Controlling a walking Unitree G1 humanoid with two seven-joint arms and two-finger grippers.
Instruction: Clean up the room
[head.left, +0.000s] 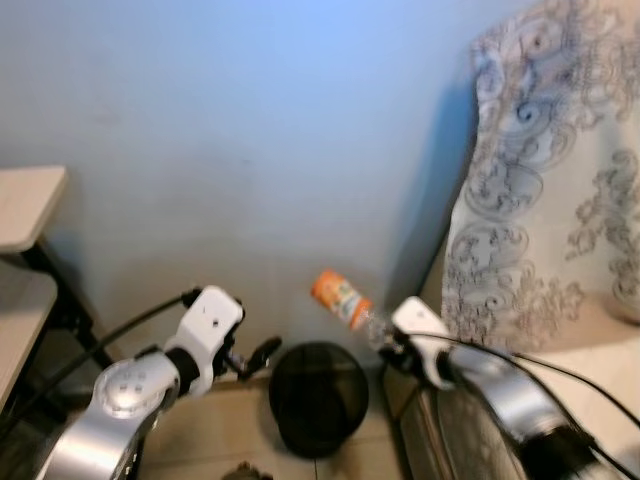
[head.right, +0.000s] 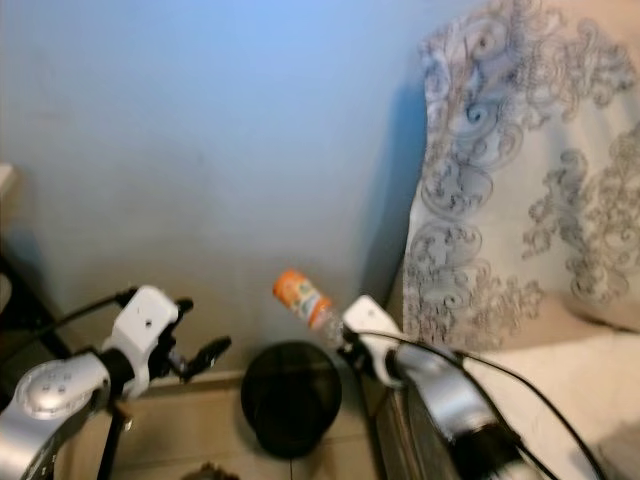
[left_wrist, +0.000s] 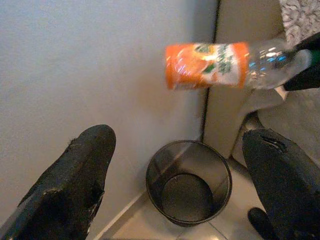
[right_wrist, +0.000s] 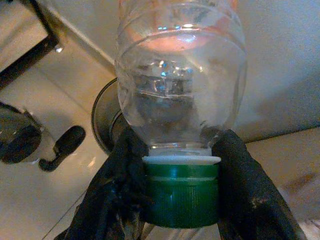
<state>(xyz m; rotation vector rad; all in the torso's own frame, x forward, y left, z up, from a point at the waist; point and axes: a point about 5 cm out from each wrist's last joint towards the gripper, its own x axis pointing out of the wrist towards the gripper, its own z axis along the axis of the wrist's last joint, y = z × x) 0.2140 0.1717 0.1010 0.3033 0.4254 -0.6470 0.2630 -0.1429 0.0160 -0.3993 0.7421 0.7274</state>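
The right gripper (right_wrist: 182, 192) was clamped on the green cap (right_wrist: 182, 190) and neck of a clear plastic bottle (head.left: 345, 300) with an orange label, holding it above and just beside the black mesh wastebasket (head.left: 318, 398) by the blue wall. The bottle looked empty, so probably light, stiff enough at the neck, thin and slippery along the body; the cap end seemed the surest hold. The left gripper (left_wrist: 180, 185) hovered nearby, fingers spread wide with nothing between them.
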